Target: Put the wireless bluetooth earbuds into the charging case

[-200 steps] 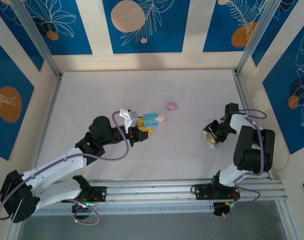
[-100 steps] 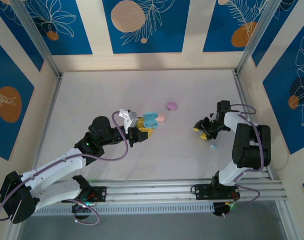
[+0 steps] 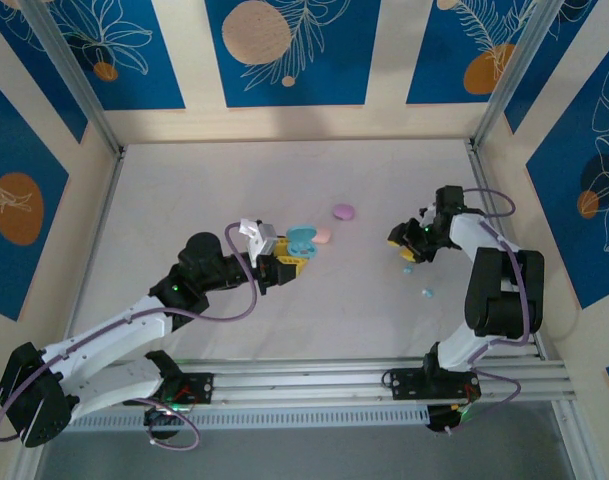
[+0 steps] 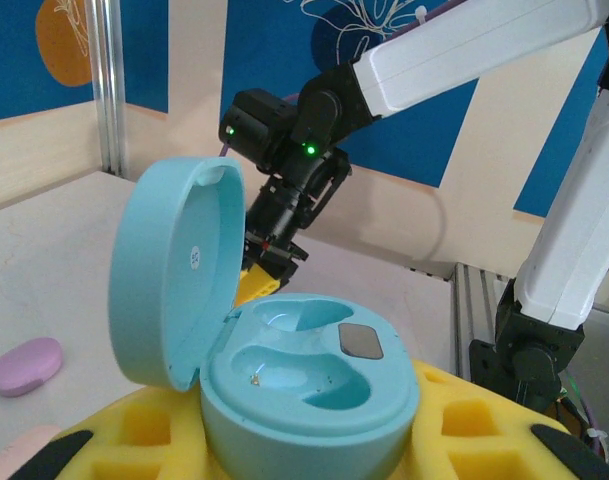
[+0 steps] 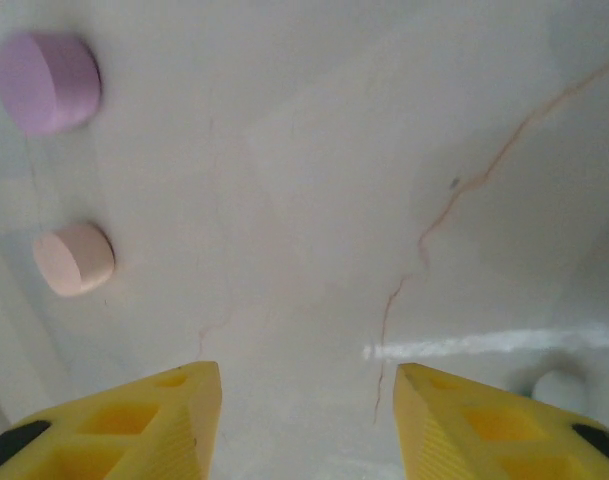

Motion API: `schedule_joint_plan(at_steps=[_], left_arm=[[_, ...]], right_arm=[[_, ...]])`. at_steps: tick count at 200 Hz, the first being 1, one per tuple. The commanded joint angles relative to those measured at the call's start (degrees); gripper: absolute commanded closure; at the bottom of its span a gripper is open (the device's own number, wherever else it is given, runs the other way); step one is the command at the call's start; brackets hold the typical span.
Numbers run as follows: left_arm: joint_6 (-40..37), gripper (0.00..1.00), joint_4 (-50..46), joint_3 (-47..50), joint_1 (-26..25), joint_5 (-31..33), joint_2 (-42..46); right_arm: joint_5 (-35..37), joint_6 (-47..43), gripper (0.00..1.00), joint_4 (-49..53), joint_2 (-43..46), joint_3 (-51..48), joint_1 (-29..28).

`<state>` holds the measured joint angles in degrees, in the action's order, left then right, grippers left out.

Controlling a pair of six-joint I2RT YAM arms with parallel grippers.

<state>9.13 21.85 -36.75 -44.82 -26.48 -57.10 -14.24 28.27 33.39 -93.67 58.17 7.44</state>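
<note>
Blue case (image 3: 302, 240) open and both wells bare: none of the loading appears to be done. The left gripper (image 3: 290, 257) clamps the case from either side between its yellow pads, base level and lid (image 4: 174, 270) tipped back on its hinge, as the left wrist view shows. Two light-blue earbuds (image 3: 407, 270) lie loose on the white table (image 3: 234, 180), well apart from the case and just in front of the right gripper (image 3: 402, 240). Its yellow fingers (image 5: 144, 420) stand apart with nothing between them, hanging over bare tabletop. A pink case (image 3: 323, 236) rests just beside the blue one and a purple case (image 3: 344, 211) a little farther back, both closed.

Judging by this, each earbud has yet to be picked up, carried across and seated. The left arm stretches diagonally from its base toward the table's middle, elbow bent, wrist angled to present the case. The right arm rises steeply, folds at the elbow and reaches inward, its gripper pointing toward the cases.
</note>
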Motion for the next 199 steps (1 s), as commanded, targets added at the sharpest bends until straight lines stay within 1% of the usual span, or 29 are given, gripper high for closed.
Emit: schedule_joint_plan(at_steps=[1,22,45,73,99,129,145,171,199], left_arm=[[0.87,0.72,0.84,-1.3,-0.75,0.12,-0.03],[0.98,0.72,0.74,-1.48,-0.74,0.03,-0.2],[0.94,0.72,0.72,-1.39,-0.85,0.12,-0.2],[0.73,0.72,0.66,-1.48,-0.88,0.02,-0.32],[0.54,0.72,0.96,-1.13,-0.89,0.33,-0.2],[0.72,0.72,1.17,-1.08,-0.86,-0.15,-0.21],[0.71,0.72,1.09,-0.84,-0.82,-0.09,0.11],[0.78,0.72,1.42,-0.23,-0.93,0.19,0.7],[1.07,0.72,1.53,-0.11,-0.97,0.2,0.69]], right_arm=[[1.75,-2.15,0.48,1.39,-4.3,2.54,1.78],[2.89,-3.39,0.47,2.85,-6.97,4.69,1.87],[2.18,-3.77,0.47,3.9,-9.16,5.61,1.73],[4.46,-2.67,0.48,7.82,-10.48,6.76,1.02],[5.87,-0.07,0.48,9.15,-8.87,4.61,0.73],[4.85,1.68,0.48,8.45,-6.68,1.61,0.32],[5.43,2.6,0.48,9.26,-6.05,0.97,-0.21],[4.33,3.52,0.48,8.76,-3.88,-1.18,-2.26],[4.75,6.37,0.48,9.83,-2.0,-3.03,-3.91]])
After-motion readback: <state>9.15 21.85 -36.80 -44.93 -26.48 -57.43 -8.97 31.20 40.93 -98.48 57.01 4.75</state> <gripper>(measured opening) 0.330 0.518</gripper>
